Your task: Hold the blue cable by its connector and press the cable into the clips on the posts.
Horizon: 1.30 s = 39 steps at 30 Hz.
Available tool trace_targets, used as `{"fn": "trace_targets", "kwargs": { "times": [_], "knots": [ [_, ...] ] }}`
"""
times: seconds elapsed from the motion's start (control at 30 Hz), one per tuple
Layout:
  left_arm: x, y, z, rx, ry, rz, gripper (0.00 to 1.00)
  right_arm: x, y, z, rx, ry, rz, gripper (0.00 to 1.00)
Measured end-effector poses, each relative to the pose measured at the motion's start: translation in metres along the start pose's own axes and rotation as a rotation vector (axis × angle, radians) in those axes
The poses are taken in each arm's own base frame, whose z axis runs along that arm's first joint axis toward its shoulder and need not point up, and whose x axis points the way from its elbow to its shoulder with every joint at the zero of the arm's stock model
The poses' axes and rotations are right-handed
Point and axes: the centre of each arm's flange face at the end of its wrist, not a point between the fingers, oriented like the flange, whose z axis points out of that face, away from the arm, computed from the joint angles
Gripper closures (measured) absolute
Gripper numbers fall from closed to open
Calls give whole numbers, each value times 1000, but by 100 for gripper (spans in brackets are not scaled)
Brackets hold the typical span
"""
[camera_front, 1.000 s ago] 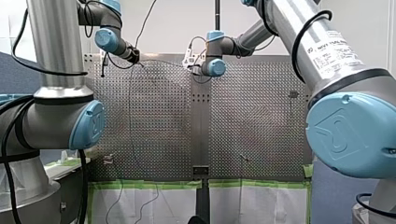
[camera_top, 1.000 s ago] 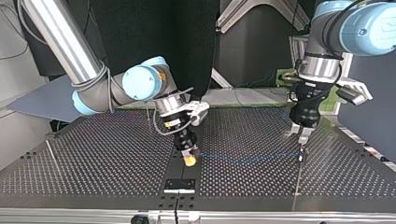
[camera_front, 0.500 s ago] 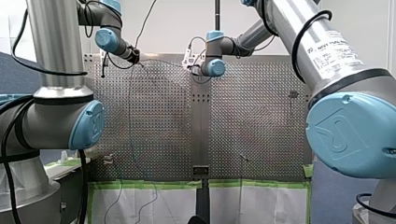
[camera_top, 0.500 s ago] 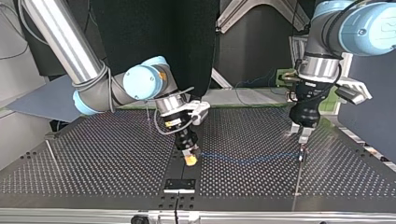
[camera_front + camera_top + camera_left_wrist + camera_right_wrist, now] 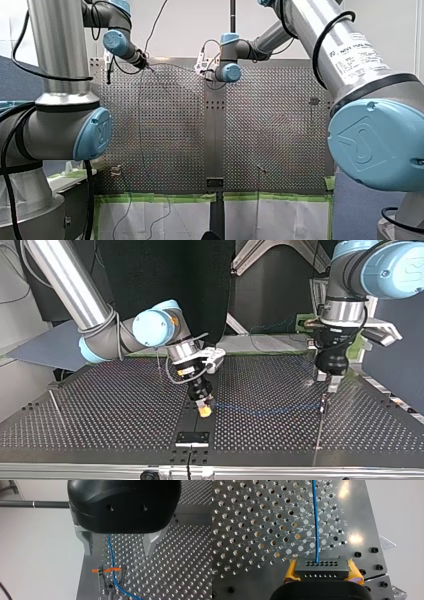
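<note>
My right gripper (image 5: 322,570) clamps the connector (image 5: 322,565), its lower half hidden. The blue cable (image 5: 315,517) leads to the clip (image 5: 111,573), seemingly seated there, beneath my left gripper (image 5: 118,553), fingers wide apart, empty.

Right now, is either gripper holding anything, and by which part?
My right gripper is shut on the connector, yellow pads on its two ends; the blue cable runs out ahead. My left gripper is open and holds nothing.

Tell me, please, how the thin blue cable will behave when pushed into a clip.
Probably floppy: the thin blue cable curves loosely at the metal clip. Likely light, being far thinner than the black perforated connector. It may slip out unless taut.
</note>
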Motion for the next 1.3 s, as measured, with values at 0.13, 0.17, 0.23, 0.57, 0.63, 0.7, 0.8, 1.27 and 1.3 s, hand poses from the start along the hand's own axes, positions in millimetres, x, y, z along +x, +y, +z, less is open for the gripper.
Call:
{"fn": "trace_targets", "kwargs": {
  "times": [0.13,0.17,0.23,0.57,0.63,0.7,0.8,1.27,1.3],
  "knots": [
    [0,0,0,-10,0,-4,0,0,0,0,0,-1,0,100],
    [0,0,-1,-10,0,-4,0,0,0,0,0,-1,0,100],
    [0,-1,-1,-9,0,-4,0,0,0,0,0,-1,0,100],
    [1,-6,-3,-1,2,-5,0,0,0,0,0,-2,0,100],
    [1,-7,-3,3,-3,-4,0,-1,0,0,0,-3,-1,100],
    [-1,-10,-3,11,-13,-1,0,-1,1,-1,-2,-6,-4,100],
    [-3,-15,-2,32,-32,14,0,-2,4,-1,-7,-11,-9,100],
    [-3,-48,15,181,-40,16,0,-1,10,-1,-18,-16,-22,100],
    [-5,-49,17,183,-46,12,0,-1,10,-1,-18,-16,-23,100]
  ]
}}
